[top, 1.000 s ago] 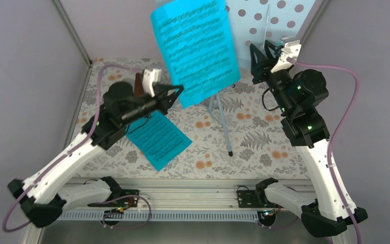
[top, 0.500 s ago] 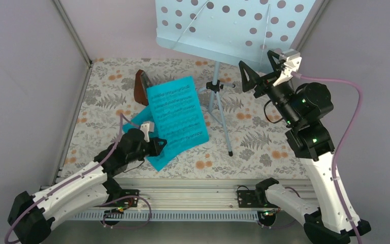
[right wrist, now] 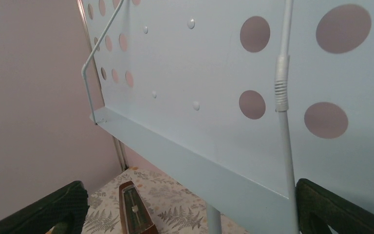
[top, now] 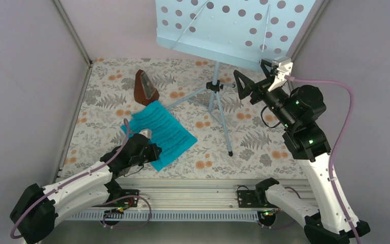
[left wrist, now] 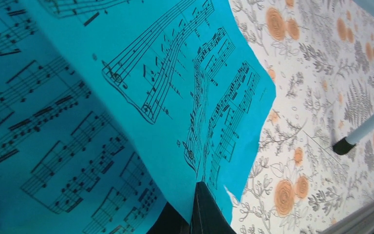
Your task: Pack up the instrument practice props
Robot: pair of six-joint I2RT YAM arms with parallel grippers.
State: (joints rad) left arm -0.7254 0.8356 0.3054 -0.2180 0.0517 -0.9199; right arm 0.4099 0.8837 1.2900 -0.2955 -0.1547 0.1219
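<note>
The teal sheet of music (top: 165,133) lies low over the floral table, and my left gripper (top: 155,148) is shut on its near edge. In the left wrist view the sheet (left wrist: 141,87) fills the left and the jaws (left wrist: 198,197) pinch its lower edge; a second teal sheet (left wrist: 39,161) lies under it. The pale blue perforated music stand (top: 233,25) stands at the back on pale blue tripod legs (top: 222,119). My right gripper (top: 254,84) is open just below the stand's lip (right wrist: 195,161), touching nothing. The reddish-brown metronome (top: 144,88) stands upright, left of the tripod.
Grey walls and metal corner posts (top: 73,33) close in the floral table. A tripod foot (left wrist: 343,145) rests right of the sheets. The metal rail (top: 193,188) with both arm bases runs along the near edge.
My left arm brought the teal sheet down from in front of the stand onto the table, toward the near edge. My right gripper opened wide and shifted slightly left.
</note>
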